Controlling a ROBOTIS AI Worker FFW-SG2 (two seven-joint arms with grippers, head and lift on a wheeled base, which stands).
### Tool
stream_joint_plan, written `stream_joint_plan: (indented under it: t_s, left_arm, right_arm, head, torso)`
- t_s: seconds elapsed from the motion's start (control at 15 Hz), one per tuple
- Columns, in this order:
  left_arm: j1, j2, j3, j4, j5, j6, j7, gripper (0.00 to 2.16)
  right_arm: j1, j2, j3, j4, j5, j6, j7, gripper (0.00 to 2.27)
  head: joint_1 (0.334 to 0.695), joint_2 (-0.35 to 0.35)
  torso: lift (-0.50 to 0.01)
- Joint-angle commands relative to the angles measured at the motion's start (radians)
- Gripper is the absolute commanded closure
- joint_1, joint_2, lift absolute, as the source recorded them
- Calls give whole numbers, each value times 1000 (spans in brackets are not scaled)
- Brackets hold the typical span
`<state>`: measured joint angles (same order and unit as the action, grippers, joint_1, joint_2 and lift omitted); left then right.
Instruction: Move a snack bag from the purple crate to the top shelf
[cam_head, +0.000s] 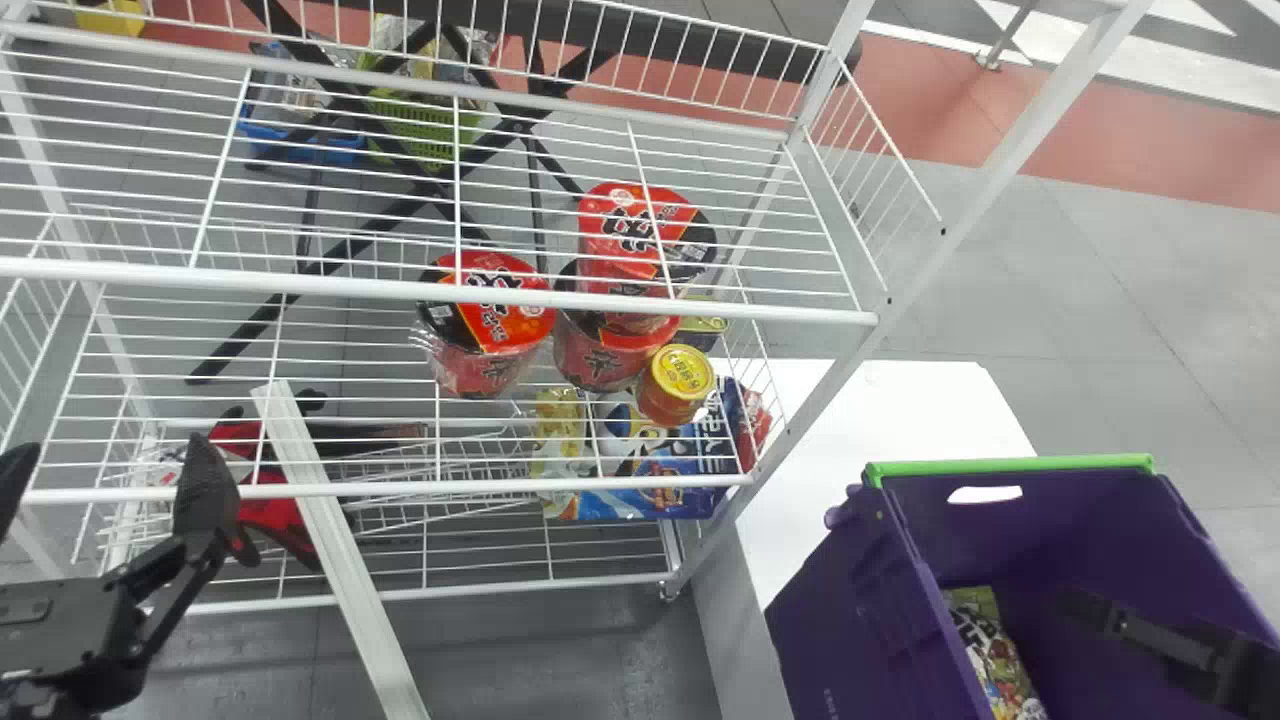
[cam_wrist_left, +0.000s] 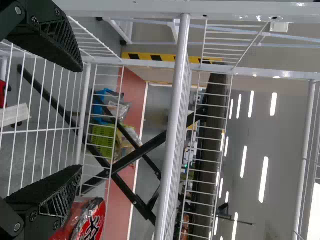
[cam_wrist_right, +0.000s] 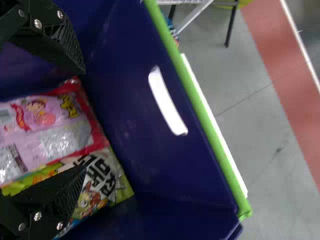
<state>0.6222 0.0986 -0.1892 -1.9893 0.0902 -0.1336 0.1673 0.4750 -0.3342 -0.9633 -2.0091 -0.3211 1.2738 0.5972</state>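
- The right gripper (cam_wrist_right: 84, 120) is hanging, fingers apart, over the pink snack bag (cam_wrist_right: 55, 110), which is lying in the purple crate (cam_wrist_right: 125, 100).
- Gripping well is likely requiring gentle closing, without pinching the green-and-white snack bag (cam_wrist_right: 114, 182).

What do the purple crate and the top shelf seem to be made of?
Purple crate: probably moulded plastic, smooth and fairly matt, with a rounded handle slot through its wall. Top shelf: likely white-coated metal, judging by its thin parallel wires.

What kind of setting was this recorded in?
Possibly a mock shop or stockroom: a white wire shelf rack holding red noodle cups, and a purple crate with snack bags inside.
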Motion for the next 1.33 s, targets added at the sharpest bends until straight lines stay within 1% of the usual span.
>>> stream_joint_plan:
  t_s: [0.0,0.07,0.13,0.2,0.27,0.4,0.47,0.67,0.8,0.87,0.93,1.0,1.13,1.27]
  left_arm:
    - [-3,3,2,1,6,4,-5,137]
    - [-1,3,4,-5,6,35,-5,137]
    - [-1,3,4,-8,6,59,-5,137]
    - [-1,3,4,-11,6,72,-5,137]
    - [1,3,4,-13,6,75,-5,137]
    - [4,3,2,-20,6,75,-5,137]
    - [7,4,2,-23,6,78,-5,137]
    - [11,6,2,-25,6,78,-5,137]
    - [14,9,5,-28,6,78,-6,137]
    - [16,12,7,-29,6,78,-6,137]
    - [16,12,7,-29,6,81,-6,137]
    - [16,13,7,-29,6,81,-6,137]
    - [17,13,7,-34,6,93,-8,137]
    - [17,13,7,-42,10,105,-8,137]
  right_arm:
    - [-59,-95,52,104,97,88,56,144]
    - [-67,-134,80,128,119,115,59,144]
    - [-84,-160,109,155,146,128,64,144]
    - [-108,-186,140,187,186,143,105,144]
    - [-142,-207,166,234,231,146,182,144]
    - [-159,-256,222,309,264,112,283,147]
    - [-168,-272,245,348,295,88,349,144]
    - [-214,-327,354,475,387,45,460,144]
    - [-251,-367,433,555,444,45,507,144]
    - [-271,-371,459,587,473,42,526,144]
    - [-286,-387,494,616,484,39,539,144]
    - [-302,-394,529,639,499,36,555,144]
    - [-323,-397,598,676,537,2,576,140]
    - [-332,-394,664,702,559,-41,573,140]
  head:
    - [695,-350]
    - [695,-350]
    - [695,-350]
    - [695,-350]
    - [695,-350]
    - [695,-350]
    - [695,-350]
    - [695,-350]
    - [695,-350]
    - [695,-350]
    - [695,-350]
    - [695,-350]
    - [695,-350]
    - [695,-350]
  torso:
    - [-461]
    - [-461]
    - [-461]
    - [-461]
    - [-461]
    - [-461]
    - [-461]
    - [-461]
    - [-461]
    - [-461]
    - [-461]
    - [-461]
    - [-461]
    - [-461]
